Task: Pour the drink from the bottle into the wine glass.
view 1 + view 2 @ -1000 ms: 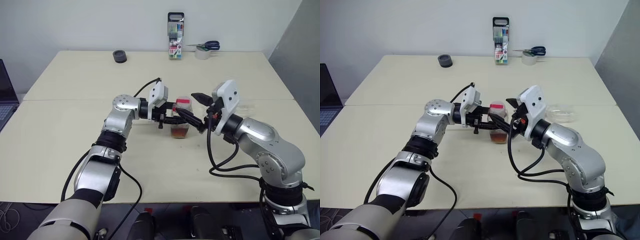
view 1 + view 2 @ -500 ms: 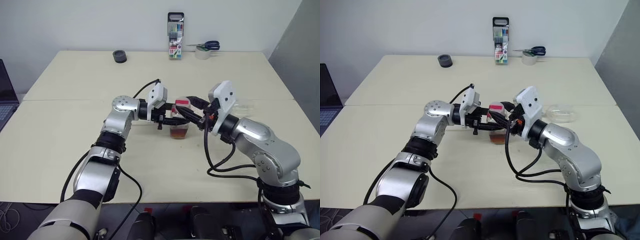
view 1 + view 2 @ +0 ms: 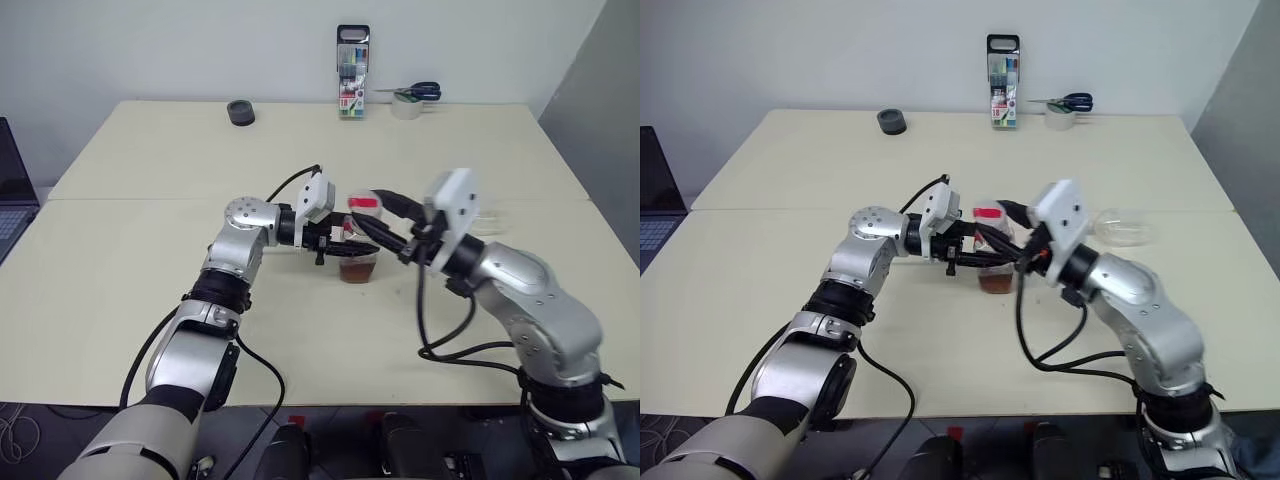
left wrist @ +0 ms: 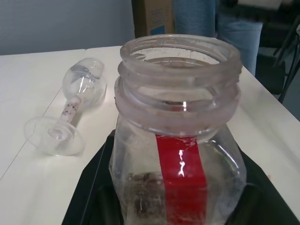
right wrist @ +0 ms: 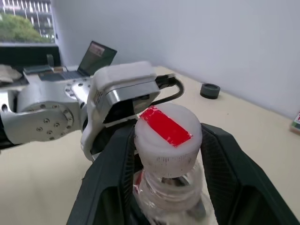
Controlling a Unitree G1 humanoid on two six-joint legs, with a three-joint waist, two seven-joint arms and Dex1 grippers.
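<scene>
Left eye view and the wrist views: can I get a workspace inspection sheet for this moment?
Surface: cream table, two tops butted together.
Job's things: bottle upright, mouth uncapped; drink low inside it; red-topped cap just above it; wine glass lying on its side, empty.
Clutter: black ring, marker pack, scissors on a tape roll, all at the far edge.
Grippers: left gripper shut on the bottle; right gripper shut on the cap.
Cables: black loops at each wrist, off the table's things.
Surroundings: laptop at the left; person standing beyond the table.
</scene>
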